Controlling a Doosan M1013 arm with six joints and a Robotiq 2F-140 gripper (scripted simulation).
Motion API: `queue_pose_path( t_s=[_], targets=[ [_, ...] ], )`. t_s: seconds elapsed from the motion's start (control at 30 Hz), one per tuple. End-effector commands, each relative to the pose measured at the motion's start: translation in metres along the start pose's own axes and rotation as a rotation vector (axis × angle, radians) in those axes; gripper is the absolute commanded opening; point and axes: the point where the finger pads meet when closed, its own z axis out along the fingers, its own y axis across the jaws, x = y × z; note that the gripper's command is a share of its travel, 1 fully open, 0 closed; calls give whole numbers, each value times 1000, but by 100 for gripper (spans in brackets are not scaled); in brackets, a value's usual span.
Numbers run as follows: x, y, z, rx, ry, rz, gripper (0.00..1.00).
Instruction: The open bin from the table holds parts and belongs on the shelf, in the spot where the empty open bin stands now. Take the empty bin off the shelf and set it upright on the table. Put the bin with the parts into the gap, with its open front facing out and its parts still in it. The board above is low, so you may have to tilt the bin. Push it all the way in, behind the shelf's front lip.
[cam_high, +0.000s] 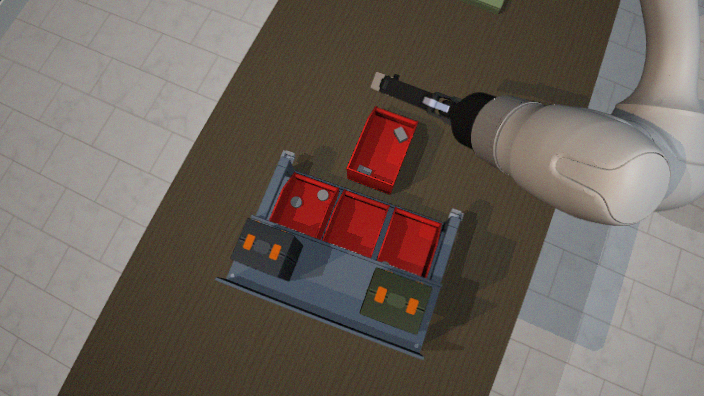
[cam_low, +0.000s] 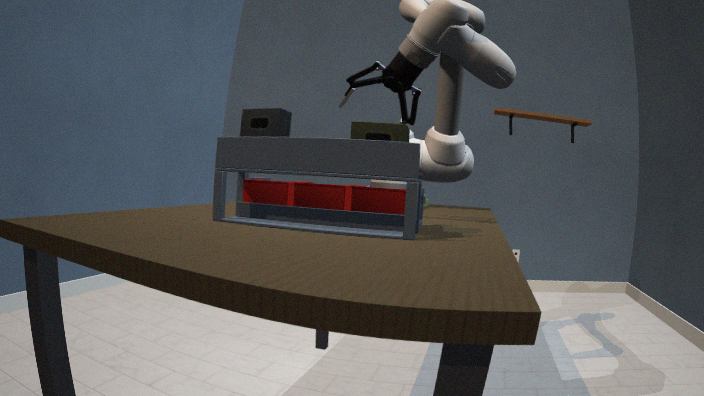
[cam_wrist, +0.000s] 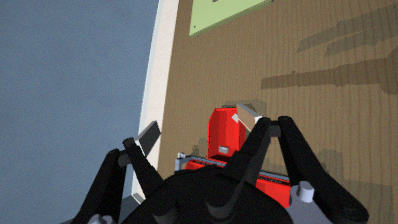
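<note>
A pale grey robot arm's black two-finger gripper (cam_low: 378, 102) hangs spread wide and empty in the air above the far side of a brown wooden table (cam_high: 165, 325), with none of the bin swap done as far as the views show. The red open plastic bin with parts (cam_high: 383, 149) stands on the table just beside the grey metal shelf unit (cam_high: 287, 162), two small grey blocks lying inside it. Three red open bins fill the shelf's lower level: the left one (cam_high: 304, 206) holds two grey discs, while the middle bin (cam_high: 356, 223) and the right bin (cam_high: 410, 242) appear empty, so which one must come out cannot be told. A dark grey case (cam_high: 266, 248) and an olive green case (cam_high: 396, 300) rest on the top board. Both removal and insertion remain ahead.
</note>
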Motion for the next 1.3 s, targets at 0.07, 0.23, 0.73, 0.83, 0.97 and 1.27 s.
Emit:
queue_pose_path(
  t_s=[0.07,0.23,0.73,0.83,0.97,1.27],
  targets=[
    [-37,-4,-6,-121,-229,60,100],
    [-53,-7,-10,-172,-325,87,100],
    [-109,-15,-24,-352,-668,184,100],
    [-119,-16,-27,-383,-729,201,100],
    [-130,-19,-29,-418,-797,222,100],
    [-144,-21,-33,-463,-884,247,100]
  ],
)
